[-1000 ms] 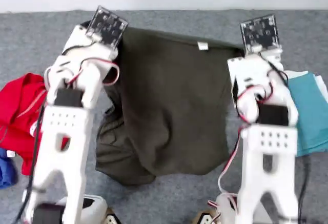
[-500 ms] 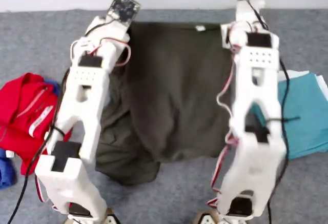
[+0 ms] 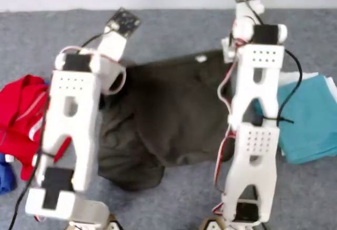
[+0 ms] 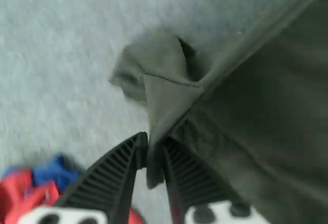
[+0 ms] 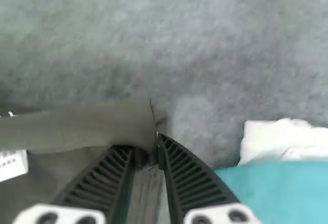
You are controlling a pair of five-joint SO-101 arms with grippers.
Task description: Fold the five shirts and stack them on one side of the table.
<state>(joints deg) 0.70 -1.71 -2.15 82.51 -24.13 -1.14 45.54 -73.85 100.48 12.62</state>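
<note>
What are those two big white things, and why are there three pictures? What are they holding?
Those are two robot arms, the left arm and the right arm, seen from a camera above the table. The other two pictures come from little cameras on each arm's wrist, so you look along its black pincers. The left gripper and the right gripper each pinch one corner of the dark green shirt, which is spread between them over the grey table. On the left arm's side sits a crumpled red shirt with a bit of blue cloth. On the right arm's side lies a folded teal shirt.
</note>
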